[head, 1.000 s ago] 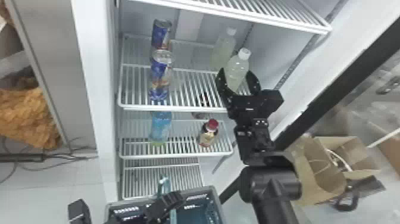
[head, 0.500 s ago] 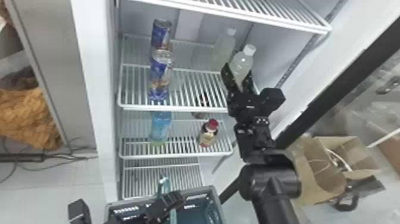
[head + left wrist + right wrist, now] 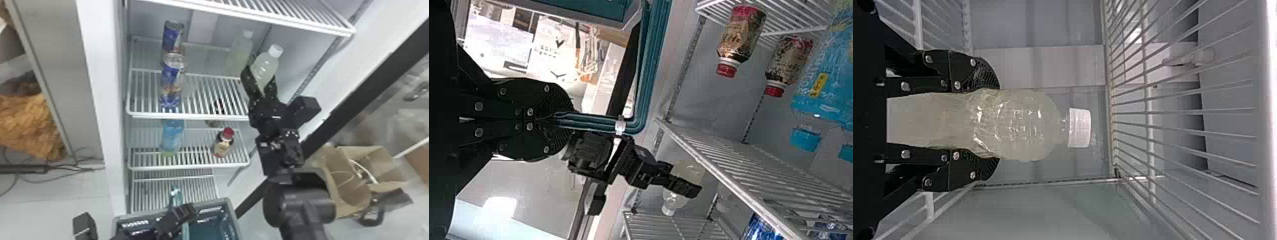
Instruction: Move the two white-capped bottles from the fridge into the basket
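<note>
Shifting up and rightward, the right gripper (image 3: 994, 125) is clamping the nearer white-capped bottle (image 3: 265, 67)  inside the fridge (image 3: 95, 95); the left gripper (image 3: 570, 121) is grasping the basket handle (image 3: 655, 70). Backing out calls for clearing the upper shelf (image 3: 255, 15).

Label inventory, seen standing by. Red-capped bottles, two (one (image 3: 741, 37), second (image 3: 790, 60)): dark-and-gold labels, fine print unreadable. Blue bottle (image 3: 821, 85): pale lettering, yellow patch. Cans, front (image 3: 172, 78) and rear (image 3: 172, 38): blue-and-silver, printed, illegible. White-capped bottle (image 3: 1023, 125): raised marks, illegible.
</note>
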